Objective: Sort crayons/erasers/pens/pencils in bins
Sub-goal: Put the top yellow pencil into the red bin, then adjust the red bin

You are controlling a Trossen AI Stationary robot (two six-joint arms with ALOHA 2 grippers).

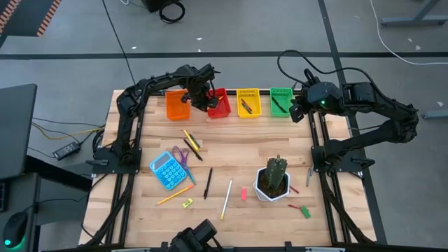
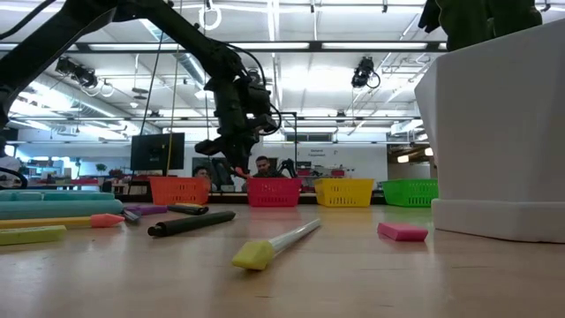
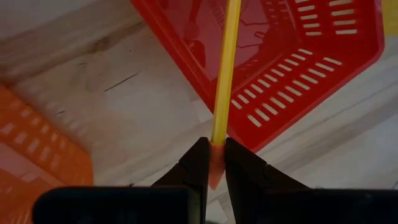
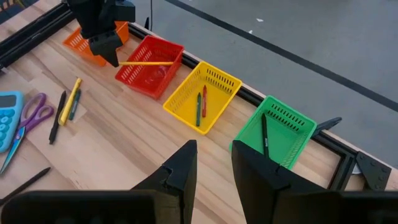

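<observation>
While your left gripper (image 3: pixel 213 163) pinches a yellow pencil (image 3: pixel 224 74) by its eraser end, level over the red bin (image 4: pixel 149 65) for dropping, your right gripper (image 4: pixel 213 163) waits part-open, empty, near the green bin (image 4: pixel 277 134)

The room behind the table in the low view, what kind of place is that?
Probably a robotics lab or open workshop: strip lights hang from a bare ceiling, a monitor stands at the back, and cables trail over the grey floor beside the table.
</observation>
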